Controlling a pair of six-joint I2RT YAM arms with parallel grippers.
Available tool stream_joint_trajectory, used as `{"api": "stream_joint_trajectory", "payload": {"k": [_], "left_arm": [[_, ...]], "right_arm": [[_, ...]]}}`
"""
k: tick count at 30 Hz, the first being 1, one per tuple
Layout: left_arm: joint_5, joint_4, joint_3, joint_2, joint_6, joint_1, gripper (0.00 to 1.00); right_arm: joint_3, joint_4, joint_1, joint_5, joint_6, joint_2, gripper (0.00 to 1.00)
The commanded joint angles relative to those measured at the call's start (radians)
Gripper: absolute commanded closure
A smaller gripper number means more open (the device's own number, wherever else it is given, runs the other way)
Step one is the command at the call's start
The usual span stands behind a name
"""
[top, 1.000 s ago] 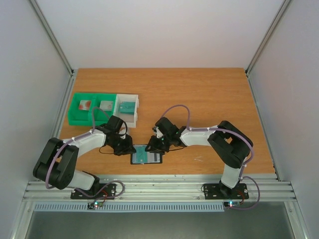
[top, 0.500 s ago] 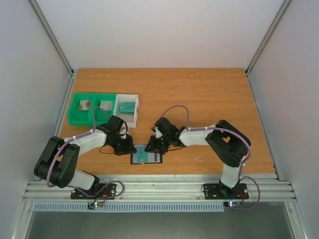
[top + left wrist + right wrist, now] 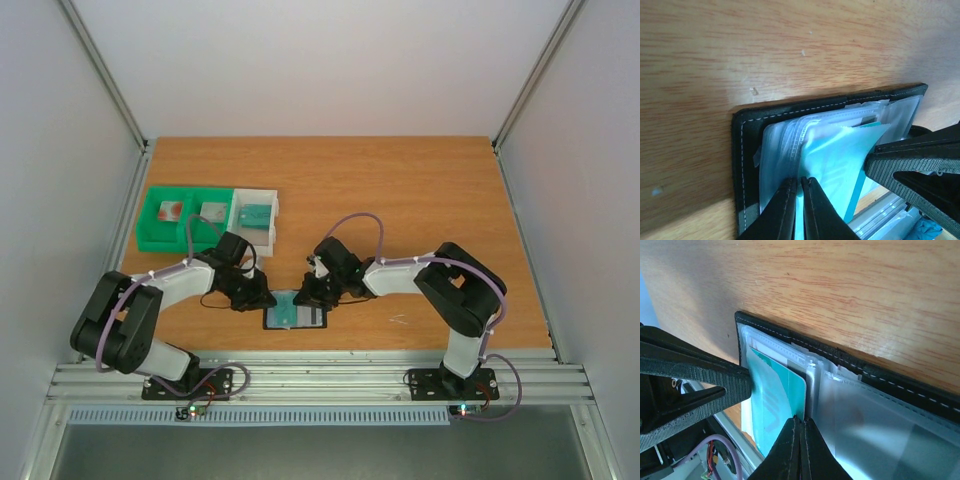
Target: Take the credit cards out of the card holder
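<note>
The card holder [image 3: 300,323] lies open and flat on the tabletop [image 3: 400,190], close to its near edge, with both arms bent in over it. The left claw [image 3: 263,299] comes down at the holder's left end. In the left wrist view its fingers [image 3: 784,212] are drawn to a thin slit with pale pocket plastic in it, but they are opening and not gripping it. The right claw [image 3: 309,297] sits over the holder's upper middle. In the right wrist view its fingers [image 3: 790,450] are pressed together at the corner of the teal credit card [image 3: 775,390]. Whether the card's edge is caught between them I cannot tell. That card sticks part way out of the stacked clear pockets, inside the holder's black stitched border [image 3: 880,377]. The two claws face each other across the holder and crowd the space over the card, each appearing as a dark wedge in the other's wrist view. Well beyond the holder to its left stand a green tray [image 3: 148,236] and, touching it, a white tray [image 3: 238,216], each with small flat pieces inside.
</note>
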Motion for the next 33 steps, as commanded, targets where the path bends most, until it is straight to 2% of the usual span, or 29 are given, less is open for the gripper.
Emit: {"api": "stream_joint_trajectory", "payload": {"k": [1,27,33], "left_arm": [[-0.071,0.039,-0.049,0.057,0.018,-0.01,0.92],[-0.061,0.084,-0.068,0.07,-0.005,-0.01,0.89],[0.049,0.151,-0.078,0.022,-0.068,-0.01,0.81]], "right_arm": [[-0.028,0.023,0.005,-0.002,0.007,-0.046,0.99],[-0.13,0.014,-0.033,0.054,0.002,-0.177,0.99],[-0.14,-0.032,-0.034,0.104,0.002,-0.254,0.99]]}}
